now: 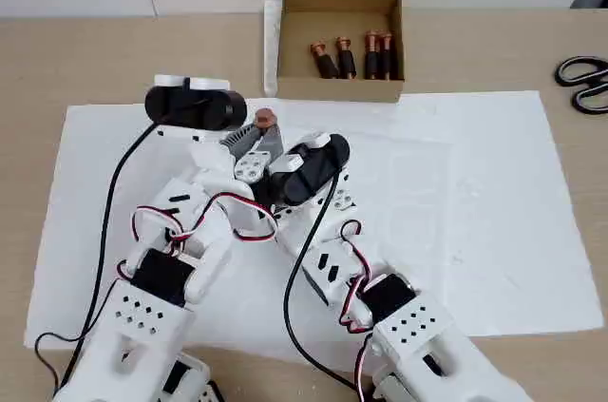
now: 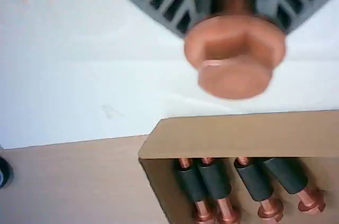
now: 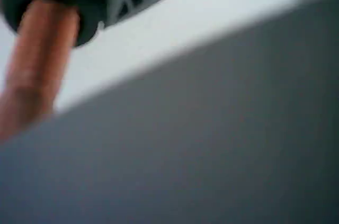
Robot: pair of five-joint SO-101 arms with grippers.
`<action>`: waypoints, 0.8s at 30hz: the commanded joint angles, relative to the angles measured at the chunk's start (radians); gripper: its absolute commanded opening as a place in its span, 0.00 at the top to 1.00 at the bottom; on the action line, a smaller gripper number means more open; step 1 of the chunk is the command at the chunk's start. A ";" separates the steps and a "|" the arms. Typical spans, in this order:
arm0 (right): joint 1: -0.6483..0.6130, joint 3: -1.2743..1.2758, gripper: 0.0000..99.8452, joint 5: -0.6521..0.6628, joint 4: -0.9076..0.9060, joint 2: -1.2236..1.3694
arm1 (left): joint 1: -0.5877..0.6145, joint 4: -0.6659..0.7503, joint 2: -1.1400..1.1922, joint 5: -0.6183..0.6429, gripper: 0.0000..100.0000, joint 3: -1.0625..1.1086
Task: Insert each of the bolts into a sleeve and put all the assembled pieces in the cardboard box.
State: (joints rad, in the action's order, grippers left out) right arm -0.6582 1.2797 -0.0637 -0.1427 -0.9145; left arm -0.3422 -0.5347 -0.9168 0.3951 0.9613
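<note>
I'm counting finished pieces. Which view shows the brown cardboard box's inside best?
The high view: it looks down into the whole brown cardboard box, with four copper bolts in black sleeves side by side. The left wrist view shows one wall and the four pieces behind it.

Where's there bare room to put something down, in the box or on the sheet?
In the cardboard box, the floor along the far wall is bare; four assembled pieces fill the near side. The white sheet right of the arms, toward the scissors, is free. Between box and arms it is crowded: the left gripper holds a bolt.
</note>
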 commanded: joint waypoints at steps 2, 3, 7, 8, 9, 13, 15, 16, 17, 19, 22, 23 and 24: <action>0.002 -0.006 1.00 0.012 0.019 -0.028 | -0.002 0.003 -0.031 -0.009 1.00 0.002; 0.004 -0.006 1.00 0.012 0.019 -0.028 | -0.002 0.003 -0.031 -0.011 1.00 0.005; 0.004 -0.006 1.00 0.012 0.019 -0.028 | -0.002 -0.003 -0.031 -0.012 1.00 0.024; 0.004 -0.006 1.00 0.012 0.019 -0.028 | -0.002 -0.003 -0.031 -0.012 1.00 0.031; 0.004 -0.006 1.00 0.012 0.019 -0.028 | -0.002 -0.003 -0.031 -0.012 1.00 0.042; 0.004 -0.006 1.00 0.012 0.019 -0.028 | -0.002 -0.003 -0.031 -0.015 1.00 0.073; 0.004 -0.006 1.00 0.012 0.019 -0.028 | -0.002 -0.003 -0.031 -0.021 1.00 0.077; 0.004 -0.005 1.00 0.012 0.019 -0.028 | -0.002 -0.003 -0.031 -0.037 1.00 0.079; 0.004 -0.005 1.00 0.012 0.019 -0.028 | -0.002 -0.003 -0.031 -0.051 1.00 0.079; 0.004 -0.005 1.00 0.012 0.019 -0.028 | -0.002 -0.003 -0.031 -0.061 1.00 0.088; 0.004 -0.005 1.00 0.012 0.019 -0.028 | -0.002 -0.003 -0.031 -0.061 1.00 0.111; 0.004 -0.005 1.00 0.012 0.019 -0.028 | -0.002 -0.003 -0.031 -0.061 1.00 0.116; 0.004 -0.005 1.00 0.012 0.019 -0.028 | -0.002 -0.003 -0.031 -0.061 1.00 0.120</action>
State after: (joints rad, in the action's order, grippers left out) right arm -0.6582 1.2858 -0.0637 -0.1427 -0.9114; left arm -0.3483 -0.5317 -0.9444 0.3491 1.0748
